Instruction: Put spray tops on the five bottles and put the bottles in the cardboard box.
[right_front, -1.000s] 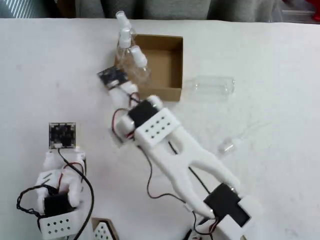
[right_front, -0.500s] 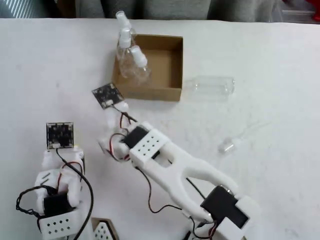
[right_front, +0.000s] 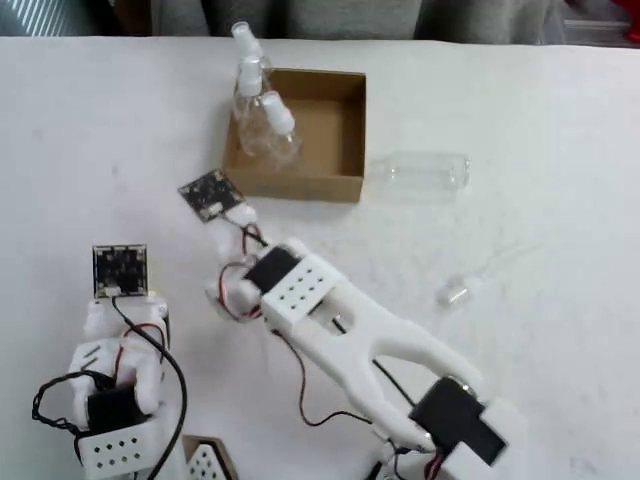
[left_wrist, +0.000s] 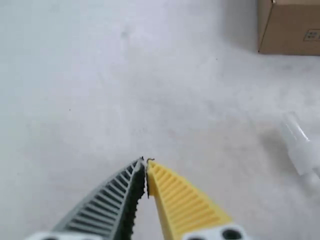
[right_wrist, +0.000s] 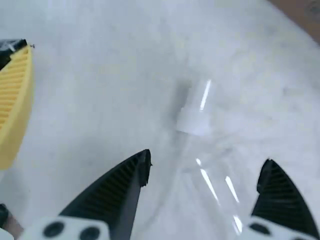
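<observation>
The cardboard box (right_front: 335, 180) stands at the far middle of the table, with three capped spray bottles (right_front: 265, 120) leaning in its left part. An uncapped clear bottle (right_front: 420, 172) lies right of the box, and a loose spray top (right_front: 455, 293) lies nearer. My right gripper (right_wrist: 205, 160) is open, its black fingers either side of a clear bottle with a white top (right_wrist: 197, 117) lying on the table. That white top (left_wrist: 300, 150) also appears in the left wrist view. My left gripper (left_wrist: 145, 170) is shut on nothing, low over bare table.
The right arm (right_front: 300, 285) stretches diagonally from the near right across the table's middle. The left arm (right_front: 115, 400) sits at the near left. A corner of the box (left_wrist: 290, 25) lies ahead of the left gripper. A yellow finger (right_wrist: 12, 100) borders the right wrist view.
The right arm has pulled back from the box's front left corner toward the near left. The left arm has hardly moved. The bottles in the box are unchanged.
</observation>
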